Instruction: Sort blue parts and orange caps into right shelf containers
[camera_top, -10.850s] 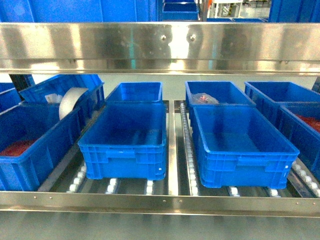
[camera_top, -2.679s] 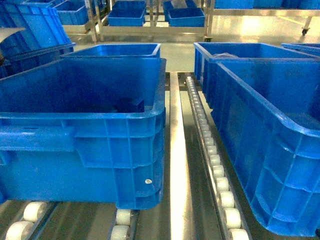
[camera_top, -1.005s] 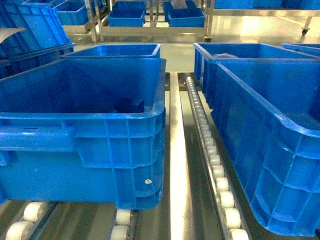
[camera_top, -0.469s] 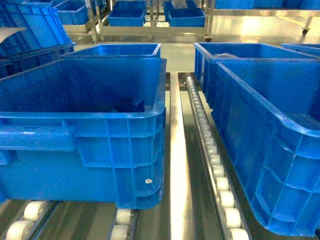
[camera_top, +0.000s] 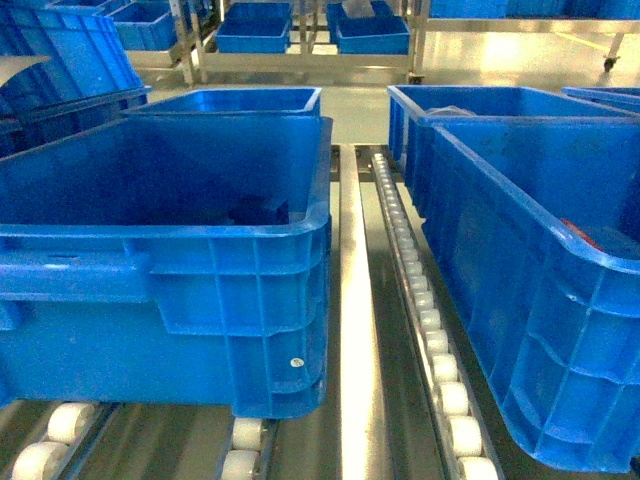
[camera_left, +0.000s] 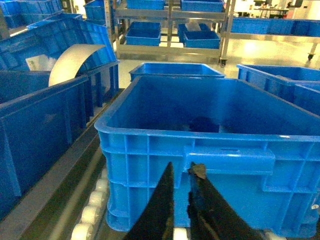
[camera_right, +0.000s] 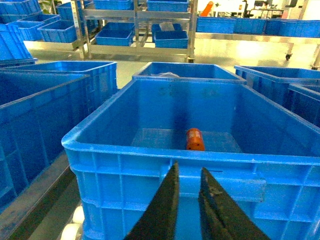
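Observation:
In the head view a dark blue part (camera_top: 262, 210) lies on the floor of the left crate (camera_top: 170, 240). A sliver of an orange cap (camera_top: 582, 236) shows behind the rim of the right crate (camera_top: 560, 250); neither gripper is in that view. The left wrist view shows the blue part (camera_left: 202, 124) deep inside its crate (camera_left: 150, 132). My left gripper (camera_left: 182, 167) hangs outside the front wall, with a narrow gap between its fingers and nothing in it. In the right wrist view the orange cap (camera_right: 195, 139) lies on its crate's (camera_right: 100, 145) floor. My right gripper (camera_right: 190, 172) is before the front wall, slightly open and empty.
The crates stand on roller tracks (camera_top: 425, 320) with a steel rail (camera_top: 352, 330) between them. More blue crates sit behind (camera_top: 235, 100) and to the far left (camera_left: 35, 115), one holding a white curved sheet (camera_left: 70, 60). Shelving with blue trays (camera_top: 372, 35) stands across the aisle.
An orange cap has come into sight inside the right crate in the head view. The blue part and the crates have not moved in the last seconds. Earlier, the head stood farther back.

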